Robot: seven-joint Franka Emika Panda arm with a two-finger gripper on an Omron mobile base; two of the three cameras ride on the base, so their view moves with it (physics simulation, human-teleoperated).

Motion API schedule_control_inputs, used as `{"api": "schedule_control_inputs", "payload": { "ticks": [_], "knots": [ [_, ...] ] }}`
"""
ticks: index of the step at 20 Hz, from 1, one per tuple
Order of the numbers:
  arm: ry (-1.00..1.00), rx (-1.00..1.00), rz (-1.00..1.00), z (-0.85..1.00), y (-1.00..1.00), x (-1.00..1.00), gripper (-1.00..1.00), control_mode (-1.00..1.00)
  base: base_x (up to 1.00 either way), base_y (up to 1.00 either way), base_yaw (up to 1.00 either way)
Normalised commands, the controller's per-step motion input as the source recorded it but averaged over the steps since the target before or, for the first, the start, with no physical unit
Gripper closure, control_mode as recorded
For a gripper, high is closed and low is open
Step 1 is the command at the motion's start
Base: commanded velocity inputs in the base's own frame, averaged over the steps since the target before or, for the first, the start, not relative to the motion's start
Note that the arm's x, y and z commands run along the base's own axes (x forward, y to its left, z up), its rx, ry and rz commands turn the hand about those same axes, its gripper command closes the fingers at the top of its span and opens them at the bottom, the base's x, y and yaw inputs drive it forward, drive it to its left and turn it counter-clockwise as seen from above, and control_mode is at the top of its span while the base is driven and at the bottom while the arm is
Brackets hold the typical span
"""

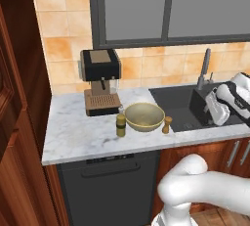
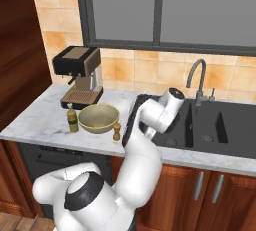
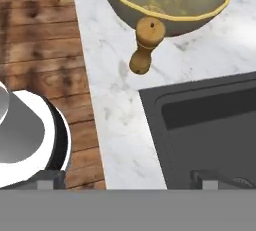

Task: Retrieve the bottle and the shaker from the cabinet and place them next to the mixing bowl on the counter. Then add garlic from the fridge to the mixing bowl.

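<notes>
Small brown wooden shaker (image 3: pixel 145 45), upright beside the olive-yellow mixing bowl (image 3: pixel 165 0), lies at twelve o'clock from the gripper (image 3: pixel 125 182), fingers apparently spread wide, empty.

A home kitchen, rendered — a white marble counter (image 1: pixel 73 132) with grey veins runs over dark wood cabinets; a dark sink (image 2: pixel 210 122) with a curved grey tap (image 2: pixel 196 77) is set into it; an espresso-type coffee machine (image 1: pixel 100 80) stands against orange wall tiles (image 1: pixel 58 49) under a dark-framed window (image 2: pixel 160 10) — a dishwasher front (image 1: pixel 110 188) sits below.
</notes>
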Motion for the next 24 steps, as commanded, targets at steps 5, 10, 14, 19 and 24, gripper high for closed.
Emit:
{"api": "schedule_control_inputs", "payload": {
  "ticks": [5,10,14,19,24],
  "knots": [
    [-0.14,-0.78,0.58,0.13,0.11,-0.65,-1.00,-1.00,0.00,0.00,0.00],
    [-0.11,-0.33,0.50,0.39,0.08,-0.33,-1.00,-1.00,0.00,0.00,0.00],
    [0.01,-0.08,0.28,0.83,0.01,-0.44,-1.00,-1.00,0.00,0.00,0.00],
    [0.28,0.00,0.33,0.90,0.28,-0.30,-1.00,-1.00,0.00,0.00,0.00],
    [0.00,-0.06,0.45,0.00,0.75,-0.31,-1.00,-1.00,0.00,0.00,0.00]
  ]
}}
